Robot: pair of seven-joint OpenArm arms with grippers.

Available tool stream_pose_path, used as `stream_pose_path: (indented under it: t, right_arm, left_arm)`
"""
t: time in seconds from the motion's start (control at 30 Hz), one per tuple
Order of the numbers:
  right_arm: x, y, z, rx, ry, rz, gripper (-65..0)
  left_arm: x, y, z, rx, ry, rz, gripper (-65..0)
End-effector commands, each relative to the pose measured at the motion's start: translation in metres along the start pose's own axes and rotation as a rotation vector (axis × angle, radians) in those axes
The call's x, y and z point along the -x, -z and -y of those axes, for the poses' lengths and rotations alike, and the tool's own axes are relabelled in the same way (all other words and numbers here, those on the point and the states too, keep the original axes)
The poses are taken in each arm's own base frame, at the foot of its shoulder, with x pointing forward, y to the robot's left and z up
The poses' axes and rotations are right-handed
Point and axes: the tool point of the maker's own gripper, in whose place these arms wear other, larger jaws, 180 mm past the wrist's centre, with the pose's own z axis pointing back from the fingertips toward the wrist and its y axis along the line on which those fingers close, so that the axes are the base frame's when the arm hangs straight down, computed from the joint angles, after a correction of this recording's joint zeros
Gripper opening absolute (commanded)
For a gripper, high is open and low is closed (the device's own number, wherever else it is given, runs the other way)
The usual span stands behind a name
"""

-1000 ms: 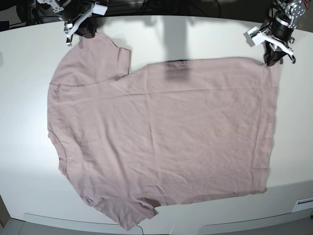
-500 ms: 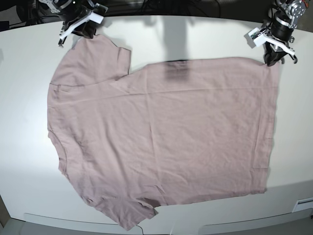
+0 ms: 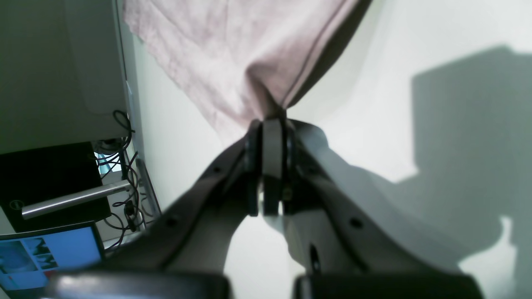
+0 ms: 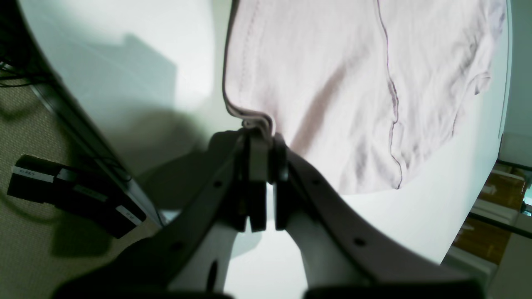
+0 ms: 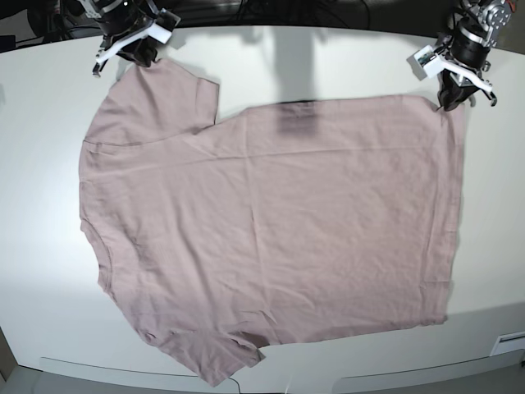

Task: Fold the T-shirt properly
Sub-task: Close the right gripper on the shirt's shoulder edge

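— Please, how is the left gripper (image 3: 272, 124) at this moment

— It is closed, and between its tips it pinches the T-shirt (image 5: 271, 222). In the base view it is at the upper corner on the right side of the picture

— And the right gripper (image 4: 266, 141), is it also closed

— Yes, it is closed too, with the cloth edge caught between the tips. In the base view this one is at the top of the sleeve part, on the left side of the picture

— Where does the T-shirt lie

— It is spread wide over the white tabletop (image 5: 49, 197), with a pointed, crumpled part near the front edge. Both grippers are at its far side, well apart from each other

— What can I see in one view but not in another

— The left wrist view shows a screen with blue picture (image 3: 50, 253) and some black cables (image 3: 124, 203); these I do not find in the base view. The right wrist view shows a black box with small labels (image 4: 75, 191) upon the grey floor (image 4: 25, 257), beside the tabletop. But only the base view gives the whole outline of the T-shirt; each wrist view gives just a portion
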Motion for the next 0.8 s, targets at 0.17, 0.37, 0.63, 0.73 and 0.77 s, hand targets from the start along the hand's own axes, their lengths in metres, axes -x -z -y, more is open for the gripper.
stream_pose_path:
  t: [0.17,0.37,0.63,0.73,0.77]
  right_arm:
    - [0.018,-0.004,-0.013,-0.052,-0.004,-0.083,-65.0]
    - [0.02,-0.024,-0.037,-0.084,0.014,-0.093,-65.0]
    - [0.011,-0.028,-0.004,0.044,0.055,-0.071,-65.0]
    - [0.015,-0.028,0.013,0.091,0.067,-0.082,-65.0]
    - [0.016,-0.029,0.02,0.107,0.071,-0.085,-65.0]
  left_arm:
    - [-0.005,0.005,-0.011,-0.028,-0.011,0.012,-65.0]
    - [-0.001,0.0,-0.008,-0.036,-0.005,0.005,-65.0]
    - [0.001,-0.003,-0.023,-0.123,0.011,-0.003,-65.0]
    - [0.007,-0.003,-0.025,-0.128,0.011,-0.033,-65.0]
    - [0.008,-0.004,-0.028,-0.145,0.014,-0.033,-65.0]
